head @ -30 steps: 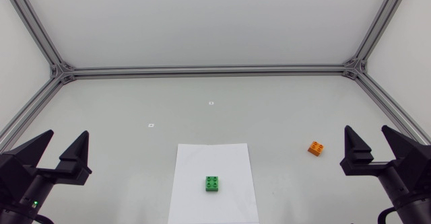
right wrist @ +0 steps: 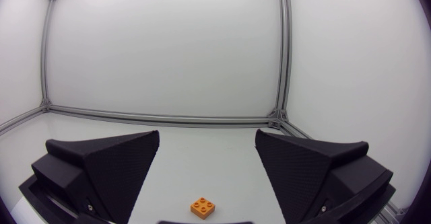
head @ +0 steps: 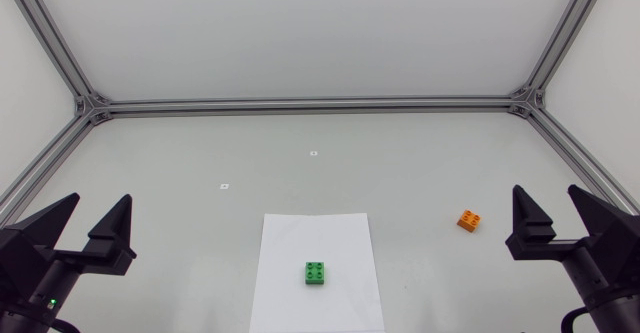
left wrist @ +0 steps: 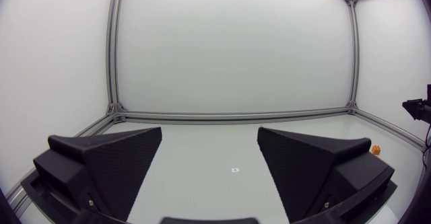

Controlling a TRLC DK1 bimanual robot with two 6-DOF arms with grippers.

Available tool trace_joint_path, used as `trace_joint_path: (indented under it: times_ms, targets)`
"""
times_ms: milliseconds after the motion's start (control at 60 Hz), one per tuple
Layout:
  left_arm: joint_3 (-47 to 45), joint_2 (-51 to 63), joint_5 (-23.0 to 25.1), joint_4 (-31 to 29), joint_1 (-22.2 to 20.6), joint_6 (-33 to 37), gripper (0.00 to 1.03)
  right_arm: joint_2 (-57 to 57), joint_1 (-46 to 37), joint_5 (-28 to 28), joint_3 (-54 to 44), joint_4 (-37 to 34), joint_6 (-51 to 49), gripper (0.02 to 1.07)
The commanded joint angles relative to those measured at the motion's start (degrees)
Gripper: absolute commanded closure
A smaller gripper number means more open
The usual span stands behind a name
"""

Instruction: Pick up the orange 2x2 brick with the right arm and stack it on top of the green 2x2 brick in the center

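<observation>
Orange 2x2 brick [head: 468,219]: studs up on the bare grey table [head: 400,153], on the right side, turned a little askew to the table's edges. Well apart from the white paper sheet [head: 300,238] and touching nothing but the tabletop.

Green 2x2 brick [head: 316,273]: studs up on the white paper sheet, near the middle of the table's front half, nothing stacked on it.

Right gripper [head: 546,192]: at the right front of the table, fingers spread wide, nothing between them. Near the orange 2x2 brick but clear of it. From the right wrist view, brick [right wrist: 203,207] on the table ahead of the right gripper [right wrist: 207,140], in line with the gap between the fingers, touching neither.

Left gripper [head: 100,199]: at the left front of the table, fingers likewise wide apart and holding nothing, well away from both bricks. From the left wrist view, only bare table and a small white marker [left wrist: 234,169] ahead of the left gripper [left wrist: 209,133]; orange 2x2 brick [left wrist: 376,150] tiny, far off to the right side.

Two small white markers [head: 313,153] on the table beyond the sheet.
</observation>
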Motion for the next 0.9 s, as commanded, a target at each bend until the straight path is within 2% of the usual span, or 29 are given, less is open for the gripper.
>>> trace_joint_path:
  times_ms: [0,333,617,717,883]
  targets:
    - [-2.3,-0.1,0.2,-0.6,-0.4,0.3,0.04,-0.7,0.3,0.3,-0.6,1.4,-0.1,0.06]
    - [-2.3,-0.1,0.2,-0.6,-0.4,0.3,0.04,0.9,2.1,0.6,7.3,1.4,0.0,0.06]
    - [-2.3,-0.1,0.2,-0.6,-0.4,0.3,0.04,16.6,2.3,1.1,19.2,1.3,0.0,0.06]
    - [-2.3,-0.1,0.2,-0.6,-0.4,0.3,0.04,22.9,2.3,1.8,25.2,-1.9,0.3,0.06]
    - [-2.3,-0.1,0.2,-0.6,-0.4,0.3,0.04,34.6,2.1,1.8,36.4,-11.6,-0.7,0.07]
